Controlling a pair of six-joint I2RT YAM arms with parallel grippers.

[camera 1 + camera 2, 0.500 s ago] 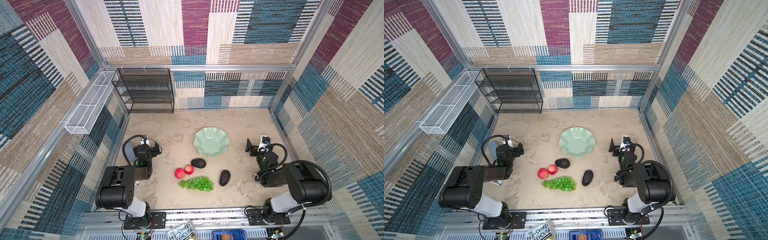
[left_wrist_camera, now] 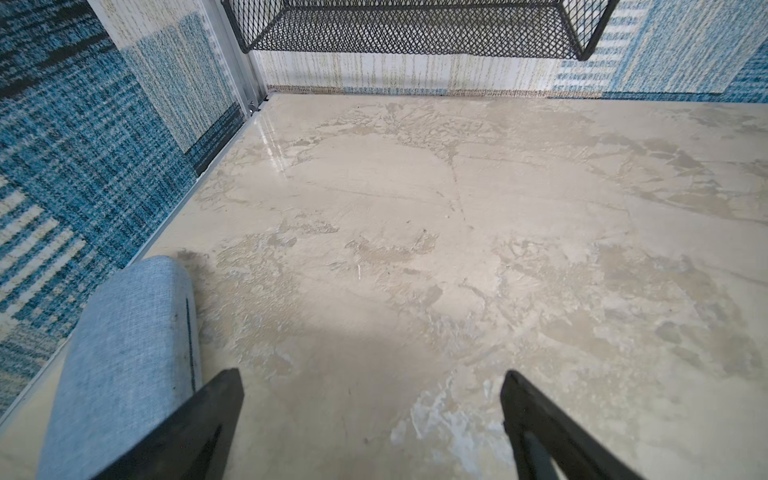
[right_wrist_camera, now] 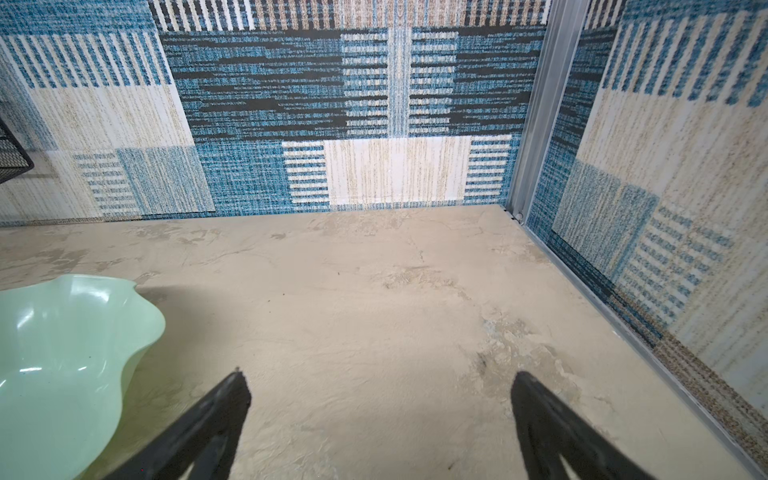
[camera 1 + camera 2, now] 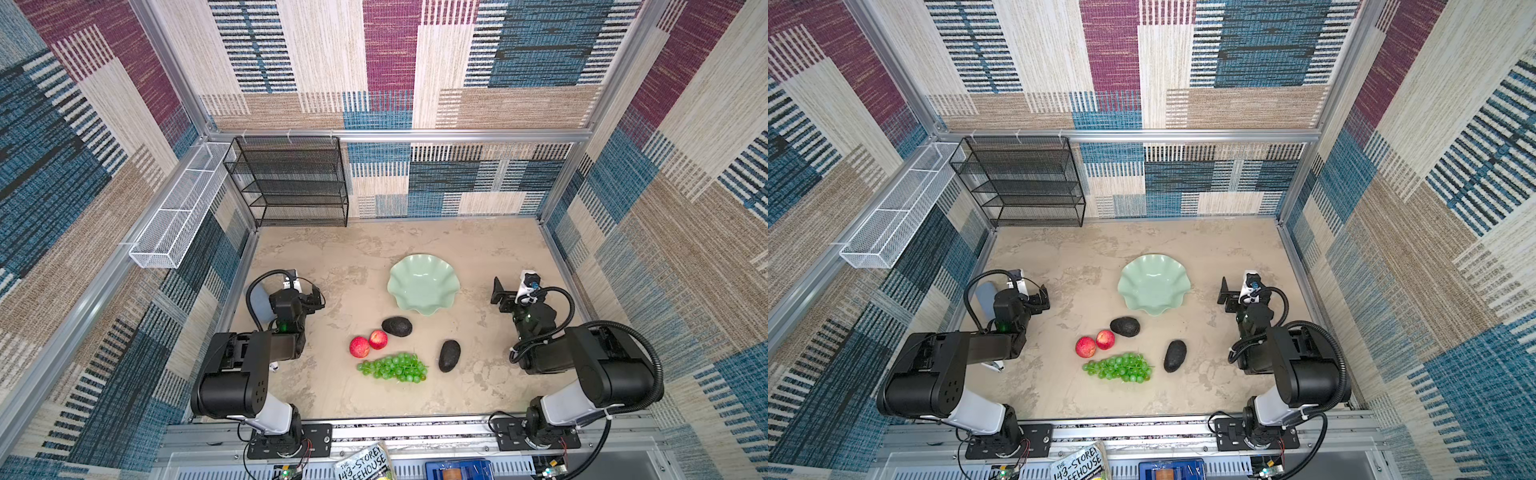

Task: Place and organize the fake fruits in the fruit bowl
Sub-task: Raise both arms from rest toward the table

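Mint-green and wavy at the rim, the fruit bowl (image 4: pixel 423 286) sits near the middle of the bench (image 4: pixel 332 257), slightly toward its right edge, as both top views show (image 4: pixel 1154 286). Every fruit lies on the bench outside the bowl, toward the front edge. The rear avocado (image 4: pixel 397 326) lies just in front of the bowl, near its rim but apart from it. Left of that avocado, the rear apple (image 4: pixel 378 339) and the front apple (image 4: pixel 359 347) sit side by side and seem to touch. The grapes (image 4: pixel 392 368) stretch along just in front of the apples. The front avocado (image 4: pixel 449 355) lies just beside the right end of the bunch.

Near the left edge, the left hand (image 2: pixel 370 376) has its jaws spread wide over bare bench with nothing between them, and a blue-grey case (image 2: pixel 124 353) lies just beside it. Near the right edge, the right hand (image 3: pixel 379 375) is likewise spread and holds nothing, with the bowl's rim close by.

A black mesh rack (image 4: pixel 291 183) stands at the far left corner. A white wire basket (image 4: pixel 178 212) hangs on the left wall.
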